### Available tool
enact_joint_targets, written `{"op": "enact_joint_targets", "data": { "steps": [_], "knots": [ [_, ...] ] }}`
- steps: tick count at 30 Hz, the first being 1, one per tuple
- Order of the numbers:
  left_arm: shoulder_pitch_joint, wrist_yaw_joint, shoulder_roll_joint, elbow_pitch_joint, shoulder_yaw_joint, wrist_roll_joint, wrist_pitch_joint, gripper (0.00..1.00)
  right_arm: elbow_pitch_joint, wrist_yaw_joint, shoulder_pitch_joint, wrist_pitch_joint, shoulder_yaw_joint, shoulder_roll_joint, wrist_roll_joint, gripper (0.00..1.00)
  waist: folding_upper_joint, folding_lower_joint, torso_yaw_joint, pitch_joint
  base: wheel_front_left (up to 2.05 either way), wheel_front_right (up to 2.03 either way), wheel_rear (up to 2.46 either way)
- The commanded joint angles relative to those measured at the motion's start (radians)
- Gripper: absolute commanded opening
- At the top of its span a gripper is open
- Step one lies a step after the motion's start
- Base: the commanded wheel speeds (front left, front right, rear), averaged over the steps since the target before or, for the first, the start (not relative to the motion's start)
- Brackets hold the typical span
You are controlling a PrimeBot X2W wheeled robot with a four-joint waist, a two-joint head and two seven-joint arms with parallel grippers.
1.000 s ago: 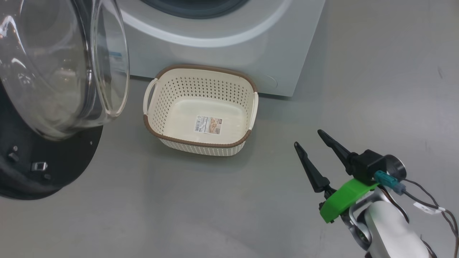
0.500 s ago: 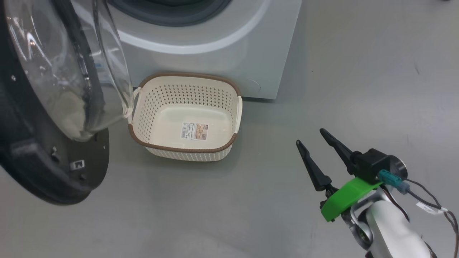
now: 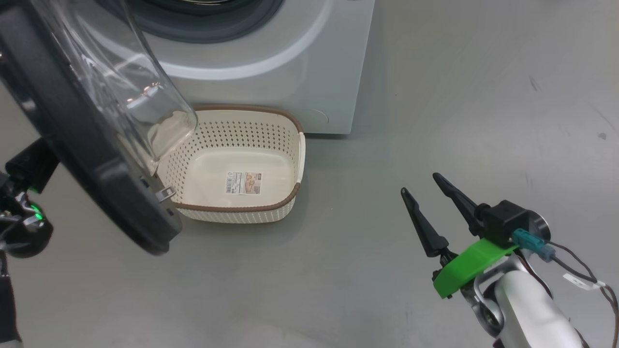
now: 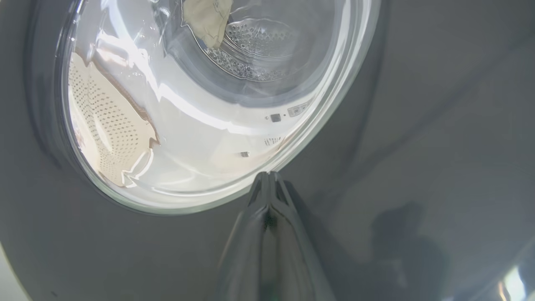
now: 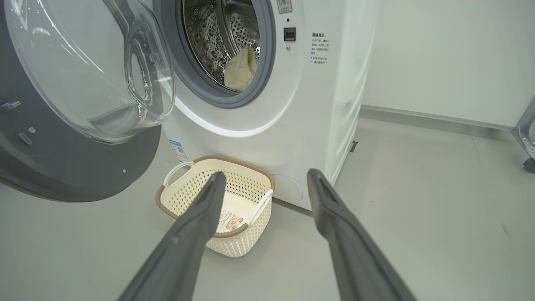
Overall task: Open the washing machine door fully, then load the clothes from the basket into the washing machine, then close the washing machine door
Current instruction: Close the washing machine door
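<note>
We stand on a smooth grey floor (image 3: pixel 338 290), matt, with a few small dark scuffs towards the right. In the right wrist view a pale wall (image 5: pixel 439 54) meets it along a low grey skirting (image 5: pixel 418 115), and a metal frame on a caster (image 5: pixel 527 142) shows at the far right edge.

The washer (image 5: pixel 322 104) sits on this floor, white, with a grey gasket (image 5: pixel 267 62) around a shiny steel drum (image 5: pixel 209 33). The clothes (image 5: pixel 239 69) lie inside the drum (a pale yellow fold, resting at the lower right of the opening). The door (image 3: pixel 87 159) stands open, swung out to the left of the opening, its glass bowl facing the washer.

The basket (image 3: pixel 251 209) sits on the floor just in front of the washer's base, its bare bottom showing a label (image 3: pixel 244 182). In the head view the door's lower edge overlaps the basket's left end.

Our left gripper (image 4: pixel 269 184) is clenched, fingers pressed together on nothing, tips at the door's dark outer face just beside the glass rim (we cannot tell if they touch it). Our right gripper (image 3: pixel 420 183) hangs released above the bare floor, well to the right of the basket, fingers spread wide and holding nothing.
</note>
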Motion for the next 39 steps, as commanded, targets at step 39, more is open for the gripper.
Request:
{"op": "enact_joint_targets", "data": {
  "steps": [39],
  "knots": [
    [-0.092,-0.096,-0.207,0.168,-0.123,-0.024,-0.246,0.00,-0.083,-0.003,0.034,-0.007,-0.056,0.006,0.071,1.00,0.0000,-0.0001,-0.132,-0.043,0.00,0.00,0.00]
  ]
}}
